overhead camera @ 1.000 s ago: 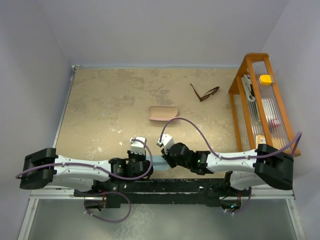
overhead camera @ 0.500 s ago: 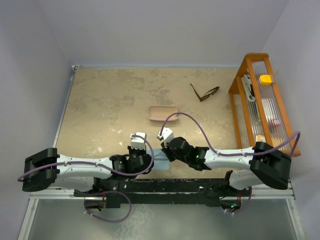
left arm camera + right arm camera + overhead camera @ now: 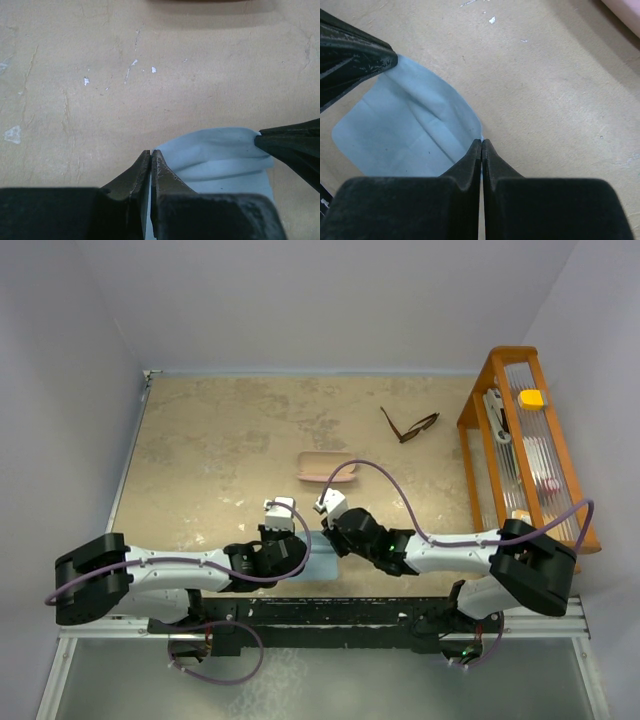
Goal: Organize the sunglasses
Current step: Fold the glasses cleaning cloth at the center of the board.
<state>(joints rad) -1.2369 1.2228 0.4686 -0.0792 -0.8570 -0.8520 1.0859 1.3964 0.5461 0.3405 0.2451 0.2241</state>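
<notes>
Your sunglasses lie on the table with their temple arms spread. They are well apart from both grippers, far ahead of the right gripper and off to its right, and nothing touches them. Just beyond them on that side stands the wooden rack, which holds a few small items too small to make out.

Between the sunglasses and your grippers lies the pink case, straight ahead of the gripper tips and apart from them.

Both grippers are down at the near edge of the table, close together, with the blue cloth stretched between them. The jaws of your left gripper are pressed together on one corner of the cloth. The right gripper's jaws are likewise pinched tight on the cloth's opposite edge. The cloth bulges and creases between the two pinch points, and its lower part trails toward the arm bases.
</notes>
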